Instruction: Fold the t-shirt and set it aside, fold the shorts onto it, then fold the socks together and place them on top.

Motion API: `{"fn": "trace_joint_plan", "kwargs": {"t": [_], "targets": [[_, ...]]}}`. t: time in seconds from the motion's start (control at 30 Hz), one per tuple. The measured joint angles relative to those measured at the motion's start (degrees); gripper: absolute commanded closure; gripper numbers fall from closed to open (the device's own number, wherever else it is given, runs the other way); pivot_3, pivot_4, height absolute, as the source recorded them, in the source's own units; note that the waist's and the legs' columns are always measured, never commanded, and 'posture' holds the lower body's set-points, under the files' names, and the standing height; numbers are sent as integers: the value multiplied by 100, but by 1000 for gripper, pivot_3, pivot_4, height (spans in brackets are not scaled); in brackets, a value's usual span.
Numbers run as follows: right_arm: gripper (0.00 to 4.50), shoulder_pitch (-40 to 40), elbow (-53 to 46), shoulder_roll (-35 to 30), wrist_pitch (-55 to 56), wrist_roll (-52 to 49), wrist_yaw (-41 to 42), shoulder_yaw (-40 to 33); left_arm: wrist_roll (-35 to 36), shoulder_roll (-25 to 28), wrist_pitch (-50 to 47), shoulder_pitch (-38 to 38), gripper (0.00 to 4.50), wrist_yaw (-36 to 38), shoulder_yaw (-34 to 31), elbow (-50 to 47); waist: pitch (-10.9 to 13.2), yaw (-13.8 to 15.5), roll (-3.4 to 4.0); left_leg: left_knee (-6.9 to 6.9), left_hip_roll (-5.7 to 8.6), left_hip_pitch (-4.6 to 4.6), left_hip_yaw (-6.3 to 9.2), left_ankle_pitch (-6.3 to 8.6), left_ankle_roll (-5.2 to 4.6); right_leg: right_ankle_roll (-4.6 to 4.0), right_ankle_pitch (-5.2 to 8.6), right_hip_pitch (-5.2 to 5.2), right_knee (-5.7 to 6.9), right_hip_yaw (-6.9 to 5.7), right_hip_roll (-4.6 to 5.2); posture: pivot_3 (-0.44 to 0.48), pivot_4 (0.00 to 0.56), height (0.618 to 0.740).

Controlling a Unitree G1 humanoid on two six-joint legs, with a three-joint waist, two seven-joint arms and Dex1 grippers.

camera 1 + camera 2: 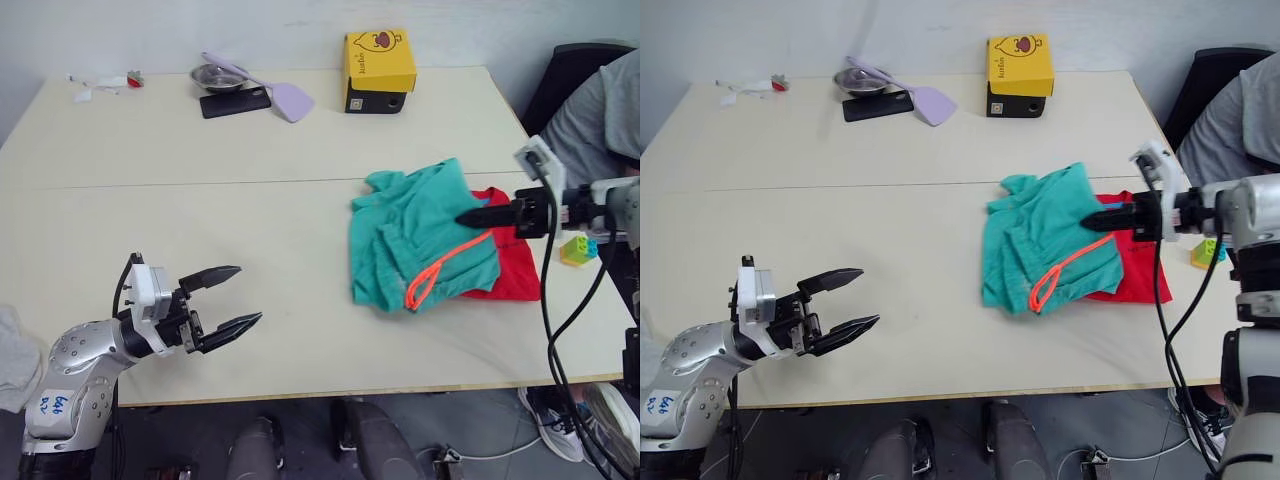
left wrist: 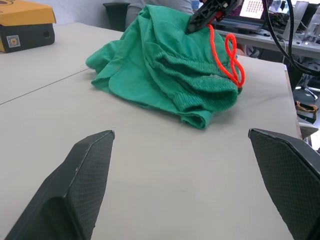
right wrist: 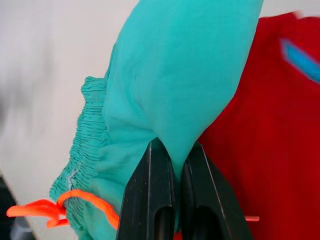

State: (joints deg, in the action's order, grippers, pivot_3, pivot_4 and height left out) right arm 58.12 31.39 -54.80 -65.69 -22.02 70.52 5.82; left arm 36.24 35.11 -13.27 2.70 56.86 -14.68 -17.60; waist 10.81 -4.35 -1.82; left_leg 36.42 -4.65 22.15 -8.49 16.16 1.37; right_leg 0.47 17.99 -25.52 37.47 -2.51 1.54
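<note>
Shorts (image 1: 420, 235), teal with an orange drawstring (image 1: 440, 270), lying crumpled on top of the red shirt (image 1: 508, 265) toward the right side of the table (image 1: 200, 200); the shirt shows only along the shorts' right and near edges. Right gripper (image 1: 470, 215): fingers closed on a fold of the shorts' fabric near the right edge of the heap, as the right wrist view confirms, with teal cloth pinched between the two black fingers and the red shirt just beyond. Left gripper (image 1: 228, 297): fingers spread wide, holding nothing, hovering over bare table well apart from the garments, pointed toward them. The step in hand appears to be folding the shorts onto the shirt. To do it well, the pinch should stay on shorts fabric alone, without catching the shirt beneath; the fold should be drawn flat and square over the shirt, and the loose drawstring kept tucked in. The free left gripper can probably stay where it is.
</note>
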Motion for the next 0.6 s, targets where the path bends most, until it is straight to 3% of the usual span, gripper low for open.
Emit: {"fn": "trace_joint_plan", "kwargs": {"t": [0.4, 0.6], "targets": [[4461, 656, 2011, -353, 1297, 1044, 707, 354, 1, 99, -107, -12, 0, 3, -1, -28, 3, -10, 5, 6, -1, -3, -3, -13, 23, 0, 0, 0, 6, 4, -4, 0, 150, 740], [4461, 867, 2944, -322, 1974, 1568, 588, 424, 3, 138, -124, -28, 0, 36, -4, -26, 6, -4, 10, 20, 0, -1, -5, -14, 24, 1, -1, 1, 9, 6, -3, 0, 150, 740]]}}
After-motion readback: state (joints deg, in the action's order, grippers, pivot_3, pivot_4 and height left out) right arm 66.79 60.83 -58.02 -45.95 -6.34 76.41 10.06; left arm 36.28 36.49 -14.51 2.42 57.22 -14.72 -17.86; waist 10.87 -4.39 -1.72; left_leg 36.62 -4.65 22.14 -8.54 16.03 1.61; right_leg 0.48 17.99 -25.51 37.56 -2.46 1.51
